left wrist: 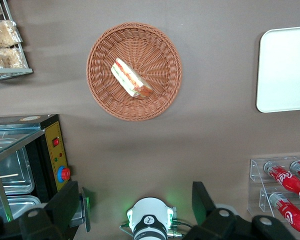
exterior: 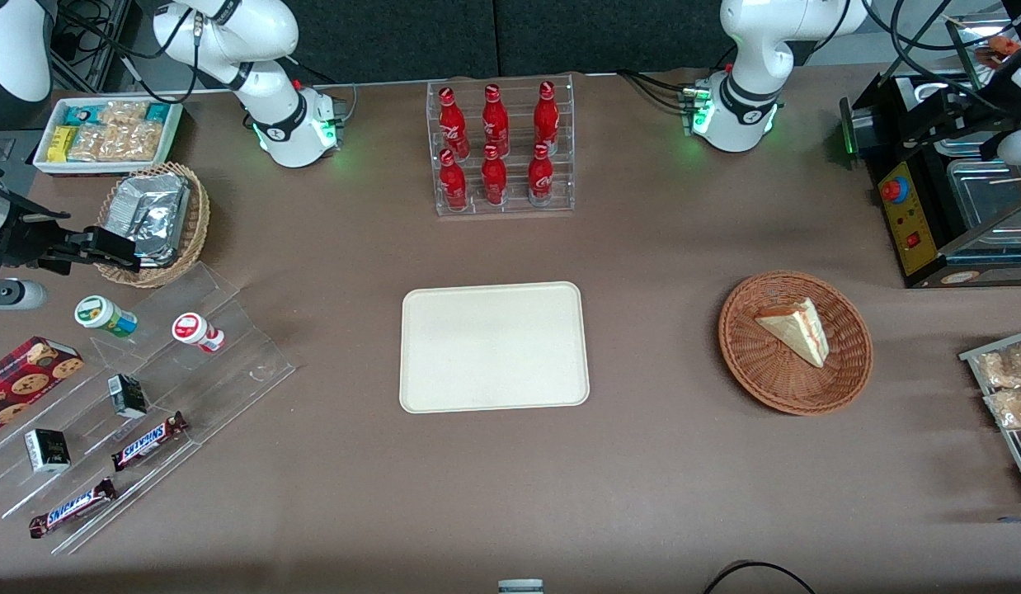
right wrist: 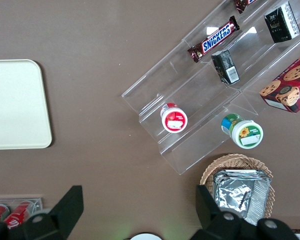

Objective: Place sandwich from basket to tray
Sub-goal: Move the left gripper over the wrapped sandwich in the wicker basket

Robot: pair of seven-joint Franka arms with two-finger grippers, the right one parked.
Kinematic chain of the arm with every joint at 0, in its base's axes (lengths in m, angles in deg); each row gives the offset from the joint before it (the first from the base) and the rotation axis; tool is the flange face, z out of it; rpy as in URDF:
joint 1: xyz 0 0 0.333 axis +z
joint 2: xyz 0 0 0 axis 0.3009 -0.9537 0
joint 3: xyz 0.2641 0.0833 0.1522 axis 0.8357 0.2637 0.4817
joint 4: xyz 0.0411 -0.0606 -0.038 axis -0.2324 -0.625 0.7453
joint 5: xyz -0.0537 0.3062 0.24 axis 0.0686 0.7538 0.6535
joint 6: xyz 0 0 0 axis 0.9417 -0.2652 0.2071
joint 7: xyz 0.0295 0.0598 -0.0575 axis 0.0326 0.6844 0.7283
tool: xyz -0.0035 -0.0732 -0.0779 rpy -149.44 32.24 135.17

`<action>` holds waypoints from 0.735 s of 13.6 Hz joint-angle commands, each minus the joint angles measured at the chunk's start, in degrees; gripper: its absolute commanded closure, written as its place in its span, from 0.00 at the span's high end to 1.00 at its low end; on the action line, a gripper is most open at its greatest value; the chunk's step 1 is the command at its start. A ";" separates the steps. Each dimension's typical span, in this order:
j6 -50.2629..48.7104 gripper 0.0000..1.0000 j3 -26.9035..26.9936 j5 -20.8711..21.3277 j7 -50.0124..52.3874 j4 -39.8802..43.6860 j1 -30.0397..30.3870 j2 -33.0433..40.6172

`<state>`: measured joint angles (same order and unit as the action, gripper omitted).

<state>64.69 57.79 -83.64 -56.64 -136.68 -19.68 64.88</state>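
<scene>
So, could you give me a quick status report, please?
Gripper open, high above table. Sandwich in basket. Tray bare. Nothing between them.

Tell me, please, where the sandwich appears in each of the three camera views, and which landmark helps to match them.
Front view: the sandwich lies in the basket, toward the working arm's end of the table.
Left wrist view: the sandwich lies in the basket, with the open pincer apart from it.
Right wrist view: not in it.
Shared landmark: the cream tray, in all three views.
</scene>
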 commanded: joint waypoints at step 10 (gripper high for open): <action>14.32 1.00 0.29 2.52 15.27 -8.91 3.92 -8.60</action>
<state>74.24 58.59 -81.94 -45.80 -140.81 -17.11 55.63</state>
